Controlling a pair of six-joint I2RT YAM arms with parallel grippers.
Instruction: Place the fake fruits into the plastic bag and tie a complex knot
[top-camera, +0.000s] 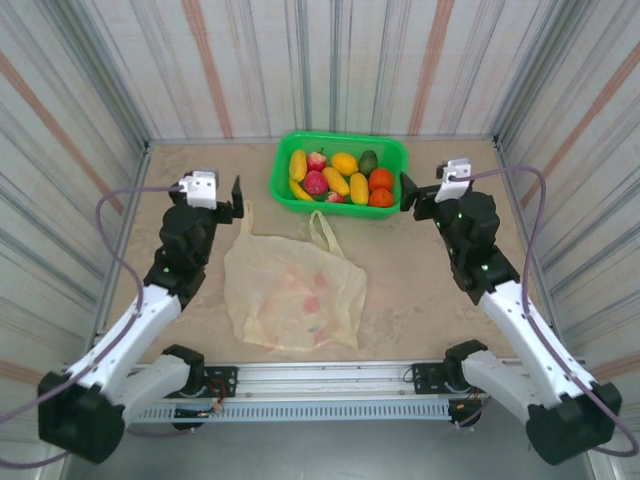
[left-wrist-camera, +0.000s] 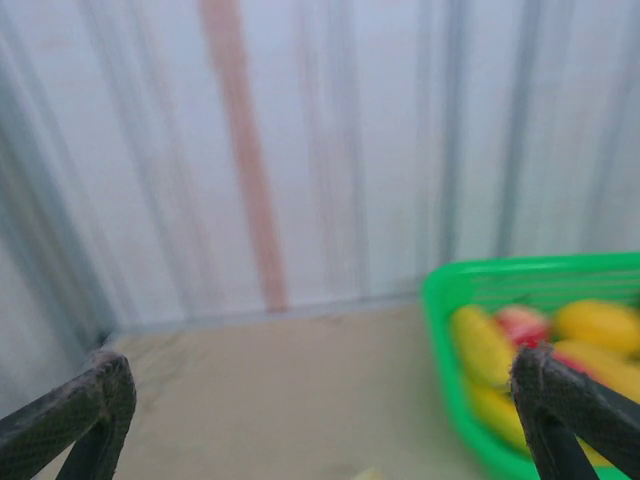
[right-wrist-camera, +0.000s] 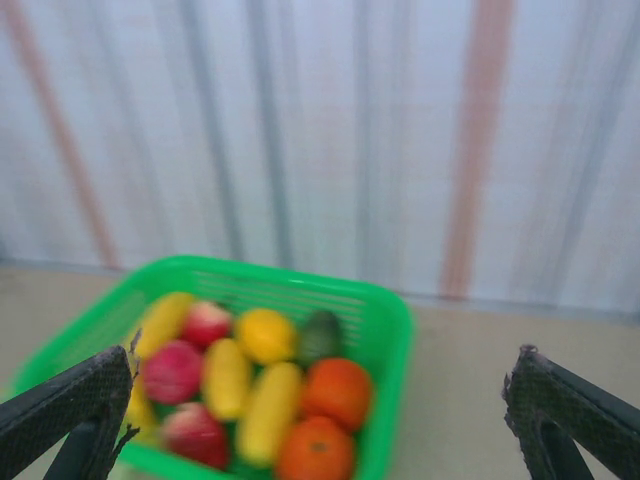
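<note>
The fake fruits (top-camera: 340, 177), yellow, red, orange and one dark green, lie heaped in the green basket (top-camera: 340, 137) between my left gripper (top-camera: 236, 197) and my right gripper (top-camera: 405, 190). The plastic bag (top-camera: 290, 295) lies flat and crinkled just to the right of my left gripper. Its two handles (top-camera: 328, 238) are untied and point towards the fruits.

Fruits (top-camera: 337, 181) in basket (top-camera: 340, 139) at back, bag (top-camera: 290, 295) before it, apparently flat

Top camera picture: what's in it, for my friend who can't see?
A green basket of fake fruits sits at the back, a flat plastic bag lying nearer. The left hand and right hand hover open, one on each side of the basket.
</note>
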